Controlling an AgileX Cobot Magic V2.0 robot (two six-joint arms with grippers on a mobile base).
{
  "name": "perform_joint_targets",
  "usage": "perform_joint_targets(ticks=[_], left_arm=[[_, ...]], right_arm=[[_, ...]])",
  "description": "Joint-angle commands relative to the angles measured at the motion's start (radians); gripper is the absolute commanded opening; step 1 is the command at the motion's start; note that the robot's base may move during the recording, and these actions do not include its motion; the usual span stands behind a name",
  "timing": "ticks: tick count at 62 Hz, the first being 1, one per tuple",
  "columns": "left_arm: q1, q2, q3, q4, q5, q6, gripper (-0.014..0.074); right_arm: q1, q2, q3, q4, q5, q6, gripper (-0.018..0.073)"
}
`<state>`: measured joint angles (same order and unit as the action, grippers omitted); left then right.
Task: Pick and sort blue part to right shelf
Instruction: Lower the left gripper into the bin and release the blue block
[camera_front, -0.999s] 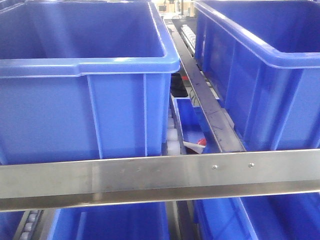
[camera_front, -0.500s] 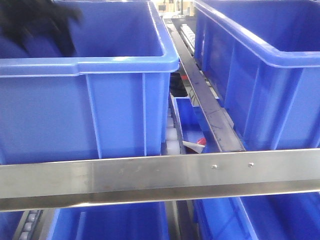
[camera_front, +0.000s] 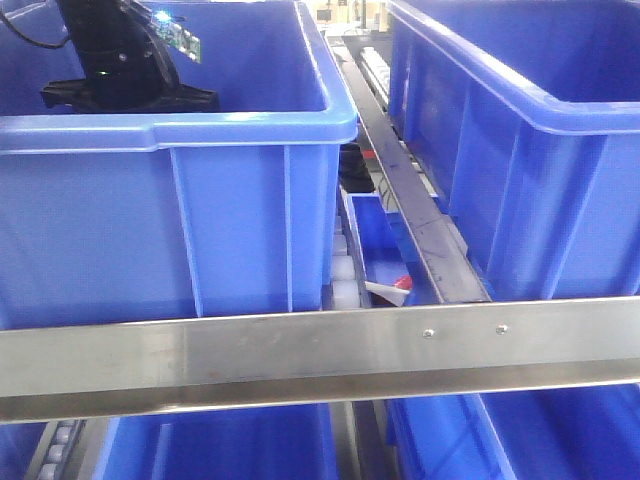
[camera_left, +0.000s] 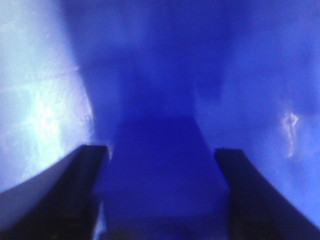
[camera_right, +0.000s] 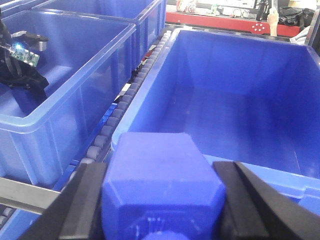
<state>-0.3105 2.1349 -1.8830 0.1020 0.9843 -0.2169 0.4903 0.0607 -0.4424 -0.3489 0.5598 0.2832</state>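
Two blue parts show. One blue part (camera_right: 157, 155), a faceted solid-blue block, is clamped in my right gripper (camera_right: 161, 172), which is held out in front of the right shelf's right-hand bin (camera_right: 240, 100). The other blue part (camera_left: 160, 175) fills the space between the black fingers of my left gripper (camera_left: 161, 152), deep inside the left bin (camera_front: 240, 200). From the front, my left arm's wrist (camera_front: 120, 60) reaches down behind that bin's rim, which hides its fingers. The right shelf's steel front rail (camera_front: 320, 350) crosses the lower view.
White rollers (camera_right: 125, 100) run between the two bins. A narrow blue tray (camera_front: 375, 240) with a red-and-white item (camera_front: 400, 287) sits in the gap below them. A second large bin (camera_front: 520, 150) stands to the right. More blue bins sit on the level below the rail.
My left arm has come into the front view from the top left and now sits inside the left bin; two seconds ago it was not in view. Bins and rail have not moved.
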Motion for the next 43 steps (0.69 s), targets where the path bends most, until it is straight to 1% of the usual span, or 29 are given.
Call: perform_joint_targets(ticks=[1, 4, 14, 22, 25, 27, 33, 38, 43], left_arm=[[0.001, -0.062, -0.035, -0.010, -0.009, 0.008, 0.0675], [0.001, -0.066, -0.035, -0.010, 0.003, 0.016, 0.0719], [0.001, -0.117, -0.035, -0.010, 0.034, 0.033, 0.0711], [-0.005, -0.220, -0.024, -0.010, 0.036, 0.057, 0.0711], [-0.005, -0.270, -0.006, -0.008, 0.027, 0.057, 0.0695], [-0.005, -0.306, 0.009, -0.001, 0.021, 0.057, 0.0676], [-0.005, -0.402, 0.079, 0.038, -0.014, 0.057, 0.0577], [-0.005, -0.494, 0.171, 0.069, -0.048, 0.057, 0.0474], [-0.005, -0.590, 0.284, 0.088, -0.109, 0.057, 0.0347]], right_arm=[[-0.003, 0.016, -0.029, -0.025, -0.095, -0.009, 0.0253], [-0.003, 0.016, -0.029, -0.025, -0.095, -0.009, 0.0253], [-0.003, 0.016, -0.029, -0.026, -0.095, -0.009, 0.0253], [-0.003, 0.016, -0.029, -0.028, -0.095, -0.009, 0.0253], [-0.003, 0.016, -0.029, -0.029, -0.095, -0.009, 0.0253], [-0.003, 0.016, -0.029, -0.029, -0.094, -0.009, 0.0253], [-0.003, 0.016, -0.029, -0.029, -0.093, -0.009, 0.0253], [-0.003, 0.016, -0.029, -0.029, -0.080, -0.009, 0.0253], [-0.003, 0.018, -0.029, -0.029, -0.067, -0.009, 0.0253]])
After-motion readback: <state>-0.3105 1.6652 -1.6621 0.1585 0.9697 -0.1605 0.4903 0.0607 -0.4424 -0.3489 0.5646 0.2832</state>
